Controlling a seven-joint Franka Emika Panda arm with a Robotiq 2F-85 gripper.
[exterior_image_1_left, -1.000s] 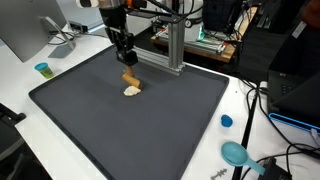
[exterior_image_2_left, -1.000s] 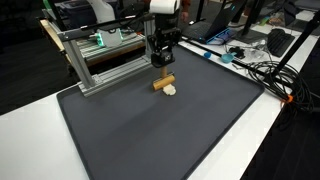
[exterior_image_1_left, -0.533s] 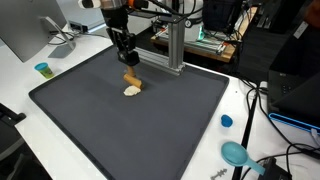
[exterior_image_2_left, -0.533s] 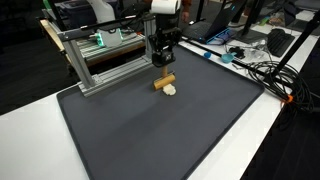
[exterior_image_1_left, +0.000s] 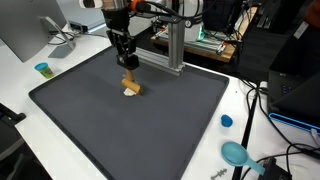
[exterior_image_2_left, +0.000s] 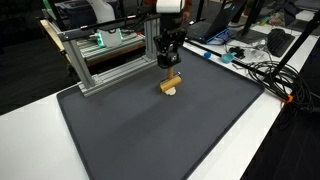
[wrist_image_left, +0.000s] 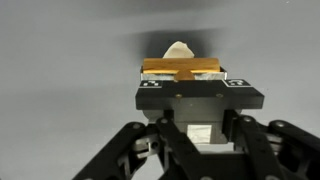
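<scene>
Pinching entry, 1 item held: the gripper (wrist_image_left: 181, 76) is closed on the handle of a wooden roller (wrist_image_left: 181, 67), whose brown length is seen crosswise beyond the 2 finger pads in the wrist view.

- Gripper (exterior_image_1_left: 127, 66) (exterior_image_2_left: 171, 66): pointed straight down over the far half of the mat, in both exterior views.
- Wooden roller (exterior_image_1_left: 129, 81) (exterior_image_2_left: 171, 82): 1 piece, orange-brown, located at the fingertips and low over the mat. Whether it rests on the mat cannot be told.
- Cream piece (exterior_image_1_left: 132, 91) (exterior_image_2_left: 170, 92) (wrist_image_left: 180, 49): 1 small pale lump, laid on the mat partly under the roller. Contact between the 2 cannot be told.
- Mat (exterior_image_1_left: 130, 135) (exterior_image_2_left: 150, 135): 1 dark grey sheet, spread over a white table (exterior_image_1_left: 20, 140).
- Aluminium frame (exterior_image_2_left: 100, 62) (exterior_image_1_left: 172, 50): stood at the mat's far edge, behind the gripper.
- Blue cup (exterior_image_1_left: 42, 69): set on the table, well apart from the roller.
- Blue cap (exterior_image_1_left: 226, 121): placed off the mat's edge.
- Teal scoop (exterior_image_1_left: 236, 153): placed near the cap.
- Cables (exterior_image_2_left: 265, 72): bundled on the table beyond the mat.
</scene>
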